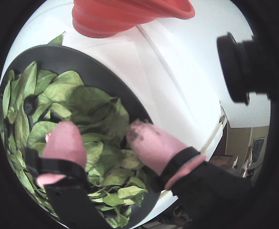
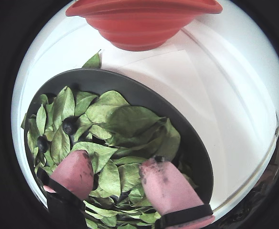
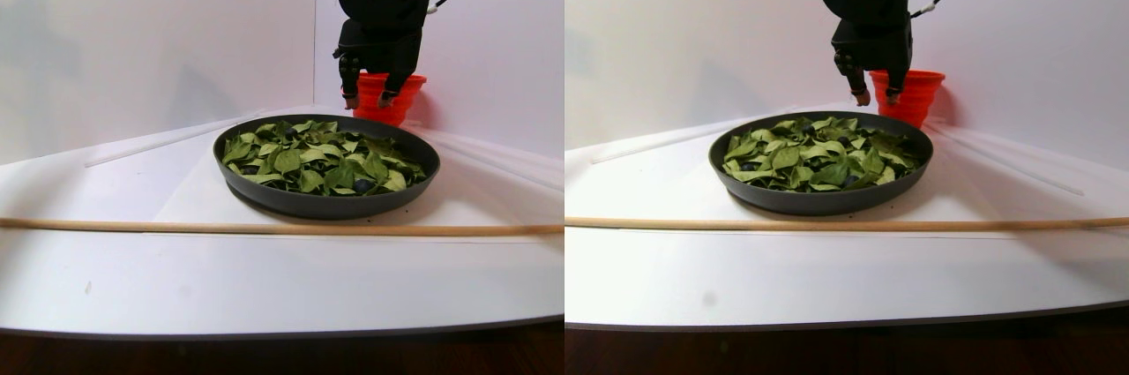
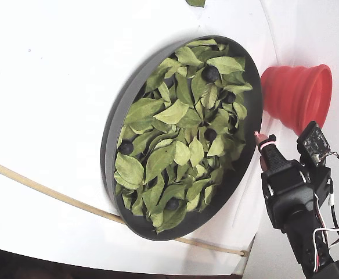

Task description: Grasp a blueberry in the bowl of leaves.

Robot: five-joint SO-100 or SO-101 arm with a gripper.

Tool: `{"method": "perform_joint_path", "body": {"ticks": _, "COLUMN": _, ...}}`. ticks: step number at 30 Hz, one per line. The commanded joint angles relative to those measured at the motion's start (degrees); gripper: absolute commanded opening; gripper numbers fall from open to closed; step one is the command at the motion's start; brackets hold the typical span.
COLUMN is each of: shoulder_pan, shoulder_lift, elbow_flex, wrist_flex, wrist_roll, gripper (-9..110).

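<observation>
The dark grey bowl (image 4: 112,136) is full of green leaves (image 4: 158,160), with several blueberries (image 4: 210,134) among them. In a wrist view two blueberries (image 2: 69,125) lie on the leaves, left of and beyond the fingers. My gripper (image 2: 114,161) is open and empty, its pink fingertips (image 2: 77,164) spread over leaves near the bowl's rim. It also shows in the other wrist view (image 1: 100,126). In the stereo pair view it (image 3: 366,100) hangs above the bowl's far edge (image 3: 326,117). In the fixed view it (image 4: 262,142) is at the bowl's right rim.
A red ribbed cup (image 4: 297,96) stands just beyond the bowl, close to the gripper, and shows in a wrist view (image 2: 142,24). A thin wooden stick (image 3: 265,228) lies across the table in front of the bowl. A stray leaf (image 2: 92,62) lies outside the rim.
</observation>
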Motion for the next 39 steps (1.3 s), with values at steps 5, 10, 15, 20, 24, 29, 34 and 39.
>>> {"method": "perform_joint_path", "body": {"ticks": 5, "shoulder_pan": -1.23, "shoulder_lift": 6.94, "elbow_flex": 0.7, "wrist_flex": 0.18, "wrist_roll": 0.35, "gripper": 19}}
{"method": "perform_joint_path", "body": {"ticks": 10, "shoulder_pan": -2.55, "shoulder_lift": 7.12, "elbow_flex": 0.97, "wrist_flex": 1.14, "wrist_roll": 0.53, "gripper": 19}}
{"method": "perform_joint_path", "body": {"ticks": 15, "shoulder_pan": -3.34, "shoulder_lift": 7.21, "elbow_flex": 1.05, "wrist_flex": 1.85, "wrist_roll": 0.88, "gripper": 19}}
{"method": "perform_joint_path", "body": {"ticks": 20, "shoulder_pan": -4.13, "shoulder_lift": 7.21, "elbow_flex": 1.41, "wrist_flex": 2.99, "wrist_roll": 1.05, "gripper": 19}}
{"method": "perform_joint_path", "body": {"ticks": 24, "shoulder_pan": -4.66, "shoulder_lift": 7.12, "elbow_flex": 1.58, "wrist_flex": 4.04, "wrist_roll": 1.41, "gripper": 19}}
{"method": "perform_joint_path", "body": {"ticks": 29, "shoulder_pan": -5.01, "shoulder_lift": 6.59, "elbow_flex": 1.93, "wrist_flex": 4.22, "wrist_roll": 2.02, "gripper": 19}}
{"method": "perform_joint_path", "body": {"ticks": 34, "shoulder_pan": -5.45, "shoulder_lift": 6.15, "elbow_flex": 2.02, "wrist_flex": 4.22, "wrist_roll": 2.81, "gripper": 19}}
{"method": "perform_joint_path", "body": {"ticks": 39, "shoulder_pan": -5.71, "shoulder_lift": 5.36, "elbow_flex": 1.85, "wrist_flex": 4.22, "wrist_roll": 4.39, "gripper": 19}}
